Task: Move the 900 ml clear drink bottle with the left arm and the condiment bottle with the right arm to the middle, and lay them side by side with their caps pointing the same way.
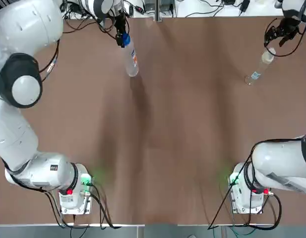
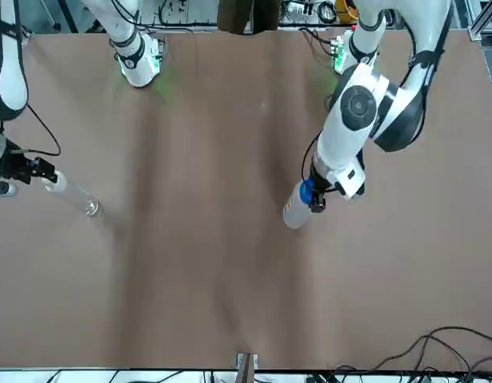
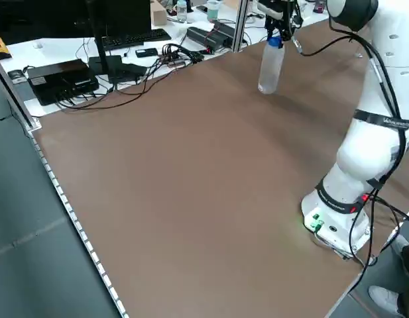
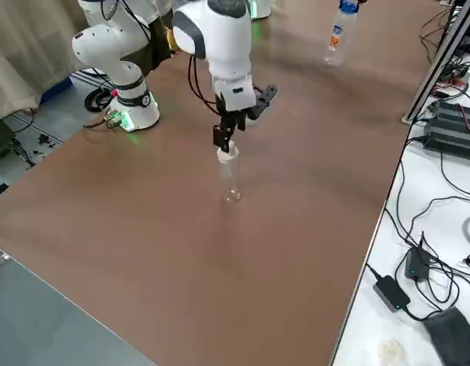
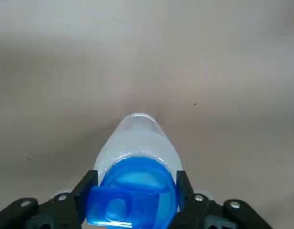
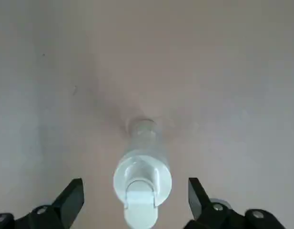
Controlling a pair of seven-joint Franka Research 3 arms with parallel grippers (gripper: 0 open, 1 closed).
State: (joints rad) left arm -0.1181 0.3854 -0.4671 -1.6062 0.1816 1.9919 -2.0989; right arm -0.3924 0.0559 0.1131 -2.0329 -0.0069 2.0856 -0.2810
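**Top view:** The left claw (image 1: 122, 36) is at the far edge of the tabletop (image 1: 182, 139). It is clamped on the blue cap (image 1: 125, 38) of the clear drink bottle (image 1: 131, 60), and the bottle's body extends below the claw. The right claw (image 1: 275, 35) sits over the white cap (image 1: 270, 50) of the condiment bottle (image 1: 258, 68), well apart from the left claw.

**Front view:** The drink bottle hangs under the left claw. Whether its base touches the tabletop cannot be told.

**Right side view:** The condiment bottle stands upright on the tabletop, directly beneath the right claw.

**Left wrist view:** Both left fingers (image 5: 85, 188) press against the sides of the blue cap.

**Right wrist view:** The right fingers (image 6: 73, 196) are spread wide. The white cap is centred between them and touches neither.
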